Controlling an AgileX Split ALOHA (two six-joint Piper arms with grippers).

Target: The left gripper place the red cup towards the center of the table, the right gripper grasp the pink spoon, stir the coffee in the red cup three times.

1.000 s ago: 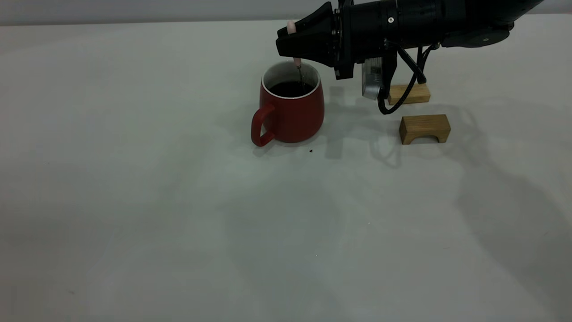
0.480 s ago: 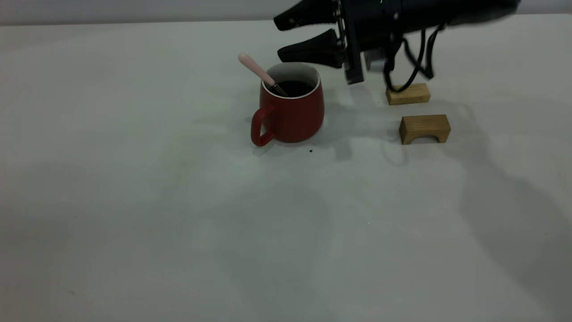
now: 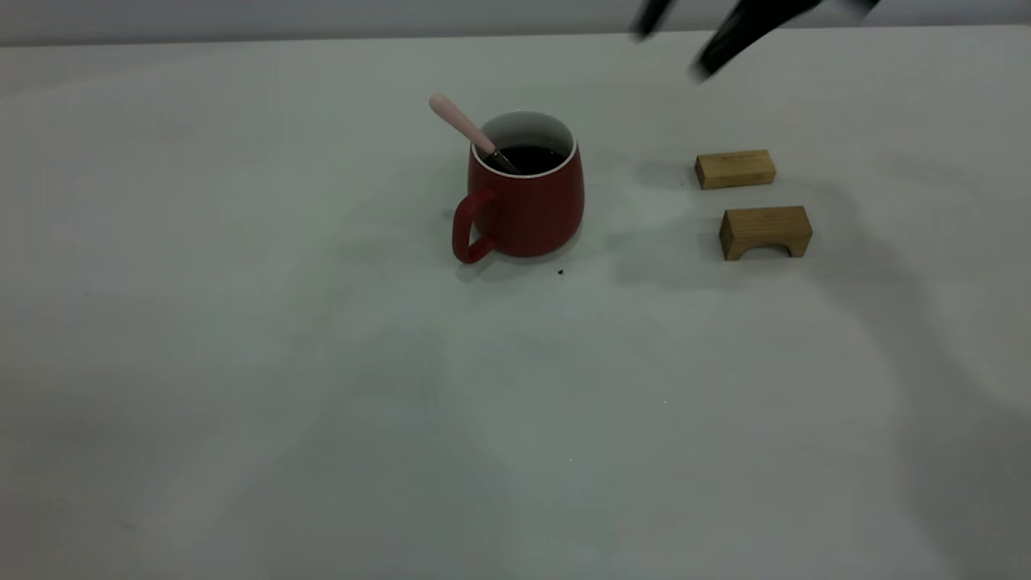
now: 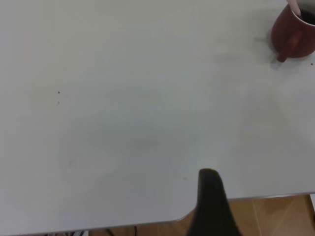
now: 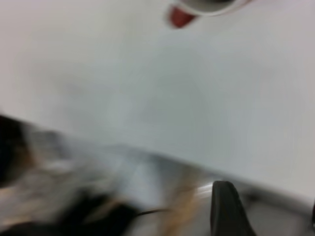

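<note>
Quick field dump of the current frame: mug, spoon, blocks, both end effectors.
mug: red cup upright on the table, handle toward the exterior camera's left
contents: coffee inside
spoon: pink spoon standing in the cup, leaning on the rim, handle tilted out to the view's left, nothing holding it
blocks: two wooden blocks to the right of the cup, apart from it
right end effector: at the exterior view's top edge, above the blocks, open and empty
left end effector: near the table edge, far from the cup
</note>
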